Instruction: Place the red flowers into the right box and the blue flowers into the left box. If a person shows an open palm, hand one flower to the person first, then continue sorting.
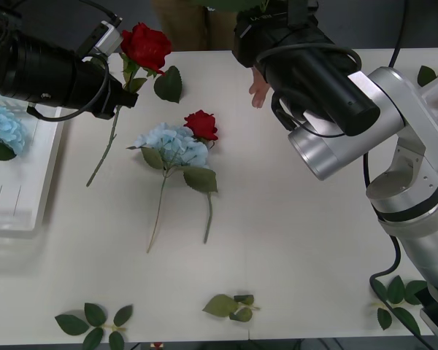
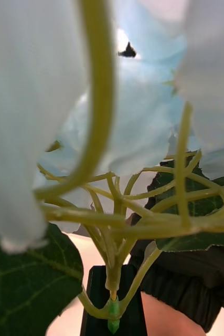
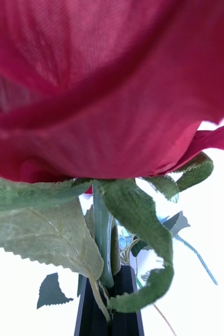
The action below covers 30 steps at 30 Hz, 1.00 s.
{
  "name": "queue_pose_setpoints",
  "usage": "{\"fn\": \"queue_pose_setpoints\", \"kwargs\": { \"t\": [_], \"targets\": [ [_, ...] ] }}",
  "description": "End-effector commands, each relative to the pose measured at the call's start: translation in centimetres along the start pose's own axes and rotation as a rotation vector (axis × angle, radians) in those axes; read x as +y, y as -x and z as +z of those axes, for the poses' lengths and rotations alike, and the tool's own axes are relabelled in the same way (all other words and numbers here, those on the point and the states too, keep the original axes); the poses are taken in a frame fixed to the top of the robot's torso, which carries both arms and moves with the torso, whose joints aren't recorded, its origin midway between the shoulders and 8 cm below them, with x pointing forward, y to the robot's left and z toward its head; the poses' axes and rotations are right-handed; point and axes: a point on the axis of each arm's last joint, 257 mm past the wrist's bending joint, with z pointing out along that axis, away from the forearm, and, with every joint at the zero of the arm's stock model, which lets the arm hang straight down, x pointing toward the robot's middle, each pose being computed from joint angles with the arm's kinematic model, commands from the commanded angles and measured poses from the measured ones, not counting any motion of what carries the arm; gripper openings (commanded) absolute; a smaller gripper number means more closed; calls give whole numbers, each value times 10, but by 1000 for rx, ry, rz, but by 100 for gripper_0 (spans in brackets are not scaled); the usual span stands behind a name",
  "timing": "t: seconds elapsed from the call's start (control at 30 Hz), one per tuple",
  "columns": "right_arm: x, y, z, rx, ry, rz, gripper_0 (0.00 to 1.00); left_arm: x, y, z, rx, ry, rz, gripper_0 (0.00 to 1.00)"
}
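My left gripper [image 3: 110, 307] is shut on the stem of a red flower [image 1: 146, 45], just under its head. It holds the flower above the table's far left, with the stem hanging down. My right gripper [image 2: 112, 310] is shut on the stem of a blue flower [image 2: 143, 121], at the far edge by a person's hand [image 1: 259, 91]. On the table's middle lie another blue flower [image 1: 171, 144] and a red flower [image 1: 201, 124], touching. The left box [image 1: 14, 200] holds a blue flower [image 1: 4, 125]. The right box is mostly hidden behind my right arm.
Loose green leaf sprigs lie along the near edge [image 1: 95, 321] [image 1: 232, 306] and at the right [image 1: 398, 299]. A person in tan trousers [image 1: 182, 22] stands behind the table. My right arm [image 1: 328, 102] covers the far right of the table.
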Motion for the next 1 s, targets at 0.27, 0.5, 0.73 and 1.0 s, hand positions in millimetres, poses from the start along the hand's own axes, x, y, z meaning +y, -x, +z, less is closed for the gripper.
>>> {"fn": "queue_pose_setpoints", "kwargs": {
  "t": [0.27, 0.5, 0.73, 1.0],
  "targets": [
    [21, 34, 1, -76, 45, 39, 76, -3, 11, -3, -30, -1, 101, 0],
    [22, 29, -1, -68, 62, 56, 82, -3, 11, -3, -29, 0, 100, 0],
    [1, 4, -40, -18, 94, 64, 82, -2, 11, -3, -29, 1, 102, 0],
    [-66, -51, -97, 66, 94, 144, 82, -2, 10, -3, -28, 2, 108, 0]
  ]
}}
